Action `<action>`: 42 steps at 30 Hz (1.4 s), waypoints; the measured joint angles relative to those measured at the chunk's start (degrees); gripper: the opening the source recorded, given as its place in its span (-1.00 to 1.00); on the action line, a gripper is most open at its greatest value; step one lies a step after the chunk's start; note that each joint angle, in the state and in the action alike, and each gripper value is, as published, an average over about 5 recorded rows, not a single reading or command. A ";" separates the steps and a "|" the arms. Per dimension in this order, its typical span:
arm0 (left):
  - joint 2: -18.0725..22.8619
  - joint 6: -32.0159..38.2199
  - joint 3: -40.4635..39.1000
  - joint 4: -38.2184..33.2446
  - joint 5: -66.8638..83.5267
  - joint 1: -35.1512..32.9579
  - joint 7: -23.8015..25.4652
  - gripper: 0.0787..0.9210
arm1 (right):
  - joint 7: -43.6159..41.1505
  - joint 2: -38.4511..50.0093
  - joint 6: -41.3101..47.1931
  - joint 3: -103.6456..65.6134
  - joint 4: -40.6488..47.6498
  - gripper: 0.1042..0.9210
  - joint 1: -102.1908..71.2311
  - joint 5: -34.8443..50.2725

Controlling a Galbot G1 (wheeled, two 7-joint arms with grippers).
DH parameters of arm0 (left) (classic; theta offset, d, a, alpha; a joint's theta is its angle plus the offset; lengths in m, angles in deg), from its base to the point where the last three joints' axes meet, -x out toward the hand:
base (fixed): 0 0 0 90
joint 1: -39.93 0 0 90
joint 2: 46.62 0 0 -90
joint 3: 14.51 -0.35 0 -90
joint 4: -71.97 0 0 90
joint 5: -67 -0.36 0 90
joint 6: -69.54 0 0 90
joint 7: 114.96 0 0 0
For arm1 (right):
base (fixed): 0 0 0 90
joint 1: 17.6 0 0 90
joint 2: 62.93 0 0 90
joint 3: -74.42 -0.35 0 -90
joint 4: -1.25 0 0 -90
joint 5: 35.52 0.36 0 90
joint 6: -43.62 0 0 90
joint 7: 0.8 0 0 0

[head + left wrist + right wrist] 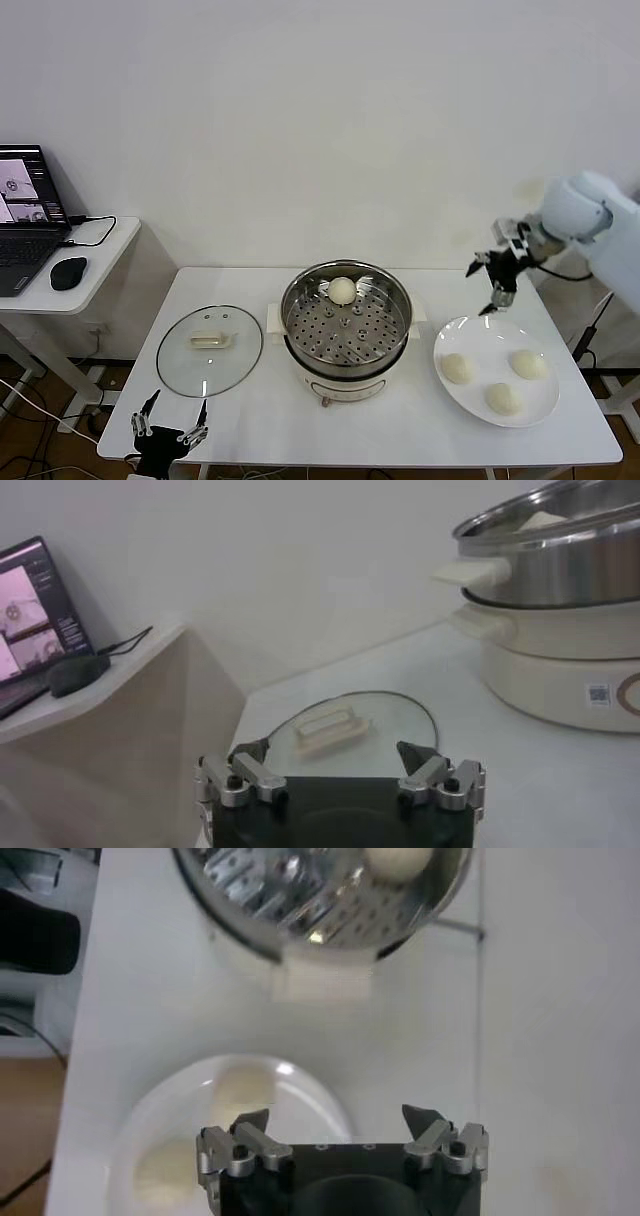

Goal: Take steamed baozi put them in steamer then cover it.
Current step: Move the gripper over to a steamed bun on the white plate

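Nearest the head camera, the left end effector (170, 420) hangs at the desk's front left corner with its fingers spread apart and nothing between them, just in front of the cover (209, 350). That cover is a round disc of clear glass with a thin metal rim and a cream block handle at its centre, lying flat on the white desk (250, 425) toward the left edge.

At the middle of the desk stands the steamer (345, 325), a shiny steel pot with a perforated tray, on a cream base with stubby side handles. One smooth, creamy-white bun (342, 290) sits on the tray against the far wall of the pot.

A flat white plate (540, 400) lies near the right edge, carrying three more round buns (458, 368), (529, 364), (503, 398).

The right end effector (497, 285) hovers above the far rim of the plate, between plate and the desk's back edge, fingers apart and empty, clear of the buns below.

Off the left edge, a side table (95, 275) holds a laptop (25, 220) and a black mouse (68, 272).
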 measured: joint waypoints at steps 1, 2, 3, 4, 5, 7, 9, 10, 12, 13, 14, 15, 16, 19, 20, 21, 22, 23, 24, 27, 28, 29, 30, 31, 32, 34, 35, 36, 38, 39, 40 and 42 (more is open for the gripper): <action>-0.02 0.00 0.00 0.08 -0.01 -0.01 0.00 0.77 | 0.20 0.18 0.03 -0.72 -0.15 0.76 -1.39 -0.56; -0.04 0.00 0.00 0.17 -0.03 -0.01 0.01 0.77 | 0.39 0.28 0.05 -1.45 -0.24 0.76 -2.78 -1.15; -0.05 -0.01 0.01 0.25 -0.05 0.01 0.02 0.77 | 0.58 0.32 0.05 -2.17 -0.30 0.76 -4.14 -1.75; -0.05 -0.02 0.04 0.32 -0.07 0.03 0.04 0.77 | 0.75 0.29 0.05 -2.85 -0.31 0.76 -5.41 -2.32; -0.06 -0.04 0.08 0.37 -0.09 0.06 0.06 0.77 | 0.93 0.21 0.03 -3.51 -0.28 0.76 -6.67 -2.90; -0.06 -0.10 0.19 0.43 -0.12 0.12 0.13 0.77 | 1.34 -0.11 -0.05 -4.77 -0.08 0.76 -9.06 -4.02; -0.12 -0.17 0.31 0.45 -0.14 0.16 0.20 0.77 | 1.83 -0.60 -0.16 -5.92 0.28 0.76 -11.25 -5.00; -0.17 -0.20 0.37 0.45 -0.14 0.17 0.25 0.77 | 2.08 -0.89 -0.22 -6.45 0.52 0.76 -12.27 -5.43; -0.27 -0.26 0.49 0.42 -0.14 0.19 0.33 0.77 | 2.52 -1.53 -0.31 -7.36 1.06 0.76 -14.13 -6.19; -0.31 -0.28 0.55 0.39 -0.14 0.20 0.36 0.77 | 2.70 -1.87 -0.36 -7.75 1.35 0.76 -15.00 -6.54; -0.32 -0.29 0.60 0.36 -0.13 0.21 0.38 0.77 | 2.87 -2.22 -0.41 -8.09 1.65 0.76 -15.82 -6.89; -0.30 -0.31 0.64 0.33 -0.12 0.22 0.40 0.77 | 3.01 -2.57 -0.46 -8.39 1.93 0.76 -16.58 -7.22; -0.27 -0.31 0.66 0.32 -0.11 0.23 0.40 0.77 | 3.14 -2.92 -0.51 -8.66 2.21 0.76 -17.29 -7.54; -0.09 -0.32 0.64 0.32 -0.11 0.22 0.40 0.77 | 3.53 -3.95 -0.73 -9.30 2.99 0.76 -19.02 -8.47; -0.04 -0.32 0.63 0.32 -0.11 0.21 0.39 0.77 | 3.67 -4.29 -0.82 -9.48 3.25 0.76 -19.46 -8.76; 0.01 -0.32 0.62 0.32 -0.11 0.21 0.39 0.77 | 3.83 -4.63 -0.92 -9.63 3.53 0.76 -19.86 -9.05; 0.05 -0.32 0.62 0.34 -0.12 0.21 0.39 0.77 | 3.99 -4.97 -1.03 -9.77 3.80 0.76 -20.23 -9.32; 0.08 -0.32 0.62 0.37 -0.12 0.21 0.38 0.77 | 4.16 -5.31 -1.14 -9.90 4.07 0.76 -20.56 -9.57; 0.09 -0.32 0.62 0.41 -0.11 0.22 0.38 0.77 | 4.34 -5.65 -1.26 -10.03 4.35 0.76 -20.89 -9.82; 0.08 -0.32 0.66 0.60 -0.11 0.21 0.37 0.77 | 4.71 -6.64 -1.62 -10.32 5.16 0.76 -21.70 -10.52; 0.08 -0.32 0.67 0.68 -0.11 0.21 0.36 0.77 | 4.78 -6.94 -1.74 -10.38 5.43 0.76 -21.94 -10.75; 0.07 -0.32 0.68 0.76 -0.11 0.21 0.35 0.77 | 4.84 -7.21 -1.84 -10.43 5.67 0.76 -22.16 -10.96; 0.07 -0.32 0.68 0.85 -0.11 0.21 0.33 0.77 | 4.90 -7.47 -1.94 -10.49 5.91 0.76 -22.38 -11.16; 0.09 -0.31 0.66 0.95 -0.12 0.22 0.31 0.77 | 4.99 -7.73 -2.03 -10.57 6.15 0.76 -22.62 -11.37; 0.11 -0.30 0.63 1.06 -0.14 0.23 0.29 0.77 | 5.08 -7.98 -2.13 -10.67 6.38 0.76 -22.85 -11.58; 0.17 -0.28 0.54 1.25 -0.19 0.24 0.25 0.77 | 5.27 -8.46 -2.33 -10.93 6.81 0.76 -23.34 -12.06; 0.19 -0.27 0.50 1.32 -0.21 0.23 0.24 0.77 | 5.35 -8.68 -2.43 -11.05 7.02 0.76 -23.58 -12.32; 0.21 -0.27 0.48 1.37 -0.23 0.23 0.24 0.77 | 5.43 -8.89 -2.54 -11.15 7.23 0.76 -23.79 -12.59; 0.21 -0.26 0.50 1.44 -0.23 0.24 0.24 0.77 | 5.60 -9.26 -2.75 -11.30 7.65 0.76 -24.08 -13.11; 0.20 -0.26 0.53 1.49 -0.23 0.28 0.24 0.77 | 5.68 -9.43 -2.85 -11.35 7.86 0.76 -24.17 -13.33; 0.20 -0.26 0.57 1.54 -0.23 0.32 0.24 0.77 | 5.77 -9.59 -2.94 -11.39 8.07 0.76 -24.23 -13.52; 0.22 -0.26 0.61 1.65 -0.23 0.42 0.24 0.77 | 5.90 -9.90 -3.10 -11.45 8.47 0.76 -24.35 -13.81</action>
